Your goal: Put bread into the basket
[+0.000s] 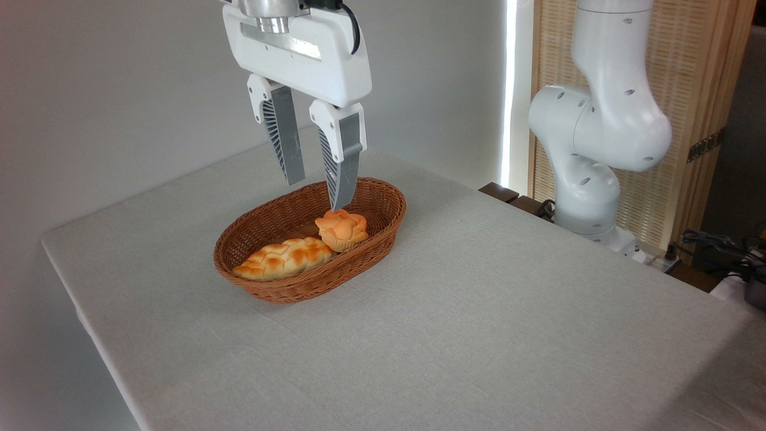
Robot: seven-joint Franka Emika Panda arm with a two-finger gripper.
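Note:
The bread (342,230), a small round knotted bun with an orange-golden top, lies inside the reddish-brown wicker basket (383,230) at its right end. It leans against a longer braided golden loaf (283,258) that fills the basket's left part. My gripper (317,190) hangs above the bun, open, with nothing between its fingers. The tip of the right finger (342,179) is over the bun's top; I cannot tell if it touches.
The basket stands on a table covered in pale grey cloth (479,311). The arm's white base (592,149) rises at the table's far right edge, with cables (718,251) beside it. A wooden slatted screen (694,90) stands behind.

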